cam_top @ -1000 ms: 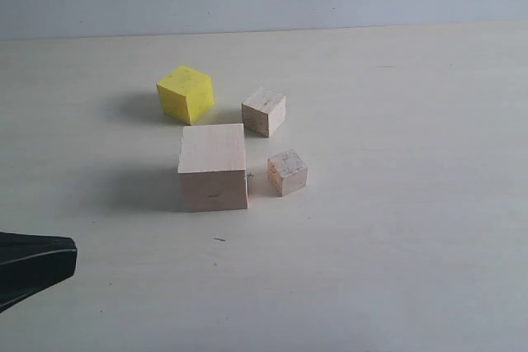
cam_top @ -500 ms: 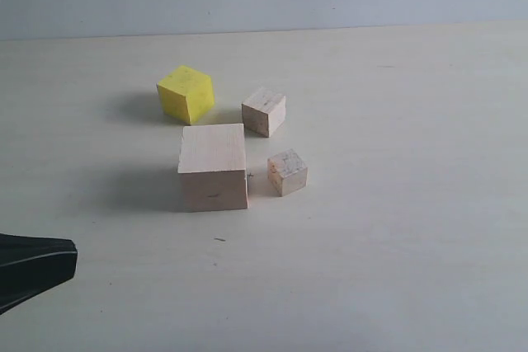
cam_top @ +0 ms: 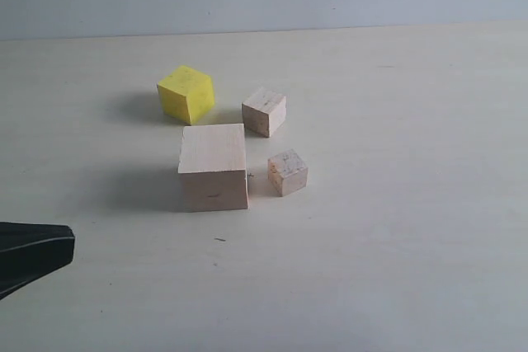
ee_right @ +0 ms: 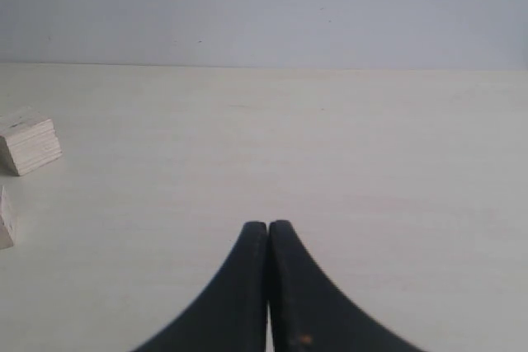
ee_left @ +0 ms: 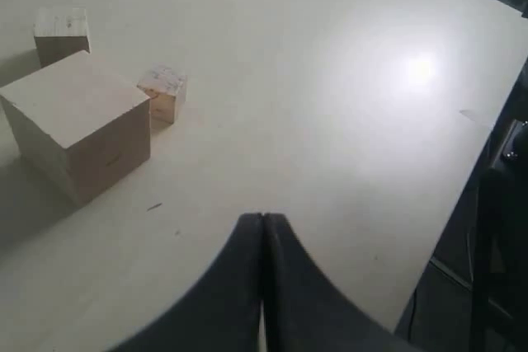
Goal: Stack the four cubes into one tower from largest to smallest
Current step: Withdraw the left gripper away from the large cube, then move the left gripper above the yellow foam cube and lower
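While I am watching the exterior view, all four cubes are sitting apart on the table (cam_top: 396,228), none stacked, grouped left of the middle and nearer the far edge than the near one. The yellow cube (cam_top: 186,94) is lying farthest back, turned corner-on, and the small wooden cube (cam_top: 264,111) is resting just to its right. The large pale cube (cam_top: 213,166) is standing closer to the near edge, and the smallest cube (cam_top: 287,172), with greyish marks, is sitting just beside its right face without touching. Only this view is giving me the yellow one.

The left wrist view is showing the three wooden cubes and the left gripper (ee_left: 263,220), its black fingers pressing together with nothing between them. In the exterior view it is appearing only as a dark wedge toward the near left corner.

The right gripper (ee_right: 268,227) is showing only in its own wrist view, fingers likewise flat against each other, holding nothing, over bare table. The small wooden cube is lying off to one side there, with a sliver of another pale cube at the frame edge; I cannot tell which.
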Available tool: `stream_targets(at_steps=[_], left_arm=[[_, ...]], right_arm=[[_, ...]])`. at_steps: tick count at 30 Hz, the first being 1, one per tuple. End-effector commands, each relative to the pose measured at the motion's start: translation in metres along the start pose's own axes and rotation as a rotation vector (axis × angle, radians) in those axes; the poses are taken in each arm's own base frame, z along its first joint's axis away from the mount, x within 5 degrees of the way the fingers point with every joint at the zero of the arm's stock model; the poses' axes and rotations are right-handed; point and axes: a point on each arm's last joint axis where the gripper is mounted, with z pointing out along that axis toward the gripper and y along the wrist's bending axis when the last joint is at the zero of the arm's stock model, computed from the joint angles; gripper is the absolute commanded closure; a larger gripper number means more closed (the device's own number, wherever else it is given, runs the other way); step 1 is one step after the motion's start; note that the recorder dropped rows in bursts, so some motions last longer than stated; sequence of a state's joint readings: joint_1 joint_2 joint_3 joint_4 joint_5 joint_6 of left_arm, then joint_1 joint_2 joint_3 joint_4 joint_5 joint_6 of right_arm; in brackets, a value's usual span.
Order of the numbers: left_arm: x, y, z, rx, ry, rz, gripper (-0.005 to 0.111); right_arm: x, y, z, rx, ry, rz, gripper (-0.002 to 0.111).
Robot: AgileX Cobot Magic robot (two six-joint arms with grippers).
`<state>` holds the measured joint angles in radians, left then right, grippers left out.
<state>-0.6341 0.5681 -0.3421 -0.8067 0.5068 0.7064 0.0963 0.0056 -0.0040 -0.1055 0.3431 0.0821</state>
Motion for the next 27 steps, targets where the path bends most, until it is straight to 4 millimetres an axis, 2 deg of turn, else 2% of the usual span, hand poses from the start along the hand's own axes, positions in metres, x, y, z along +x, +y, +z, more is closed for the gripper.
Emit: stream_targets(at_steps=[1, 6, 11, 20, 27], left_arm=[[-0.001, 0.006, 0.008, -0.036, 0.006, -0.016, 0.107], [-0.005, 0.017, 0.024, -0.091, 0.059, -0.013, 0.107], [-0.022, 0.026, 0.042, -0.121, 0.09, -0.019, 0.107], [-0.094, 0.054, 0.076, -0.23, 0.026, 0.07, 0.107], [-0.131, 0.103, 0.103, -0.293, 0.112, 0.052, 0.107]], right_arm=[[0.001, 0.0, 0.0, 0.001, -0.008, -0.004, 0.108], [0.001, 0.0, 0.0, 0.0, -0.008, -0.002, 0.108], [0.001, 0.0, 0.0, 0.0, -0.008, -0.002, 0.108], [0.001, 0.0, 0.0, 0.0, -0.008, -0.002, 0.108], [0.001, 0.0, 0.0, 0.0, -0.008, -0.002, 0.108]])
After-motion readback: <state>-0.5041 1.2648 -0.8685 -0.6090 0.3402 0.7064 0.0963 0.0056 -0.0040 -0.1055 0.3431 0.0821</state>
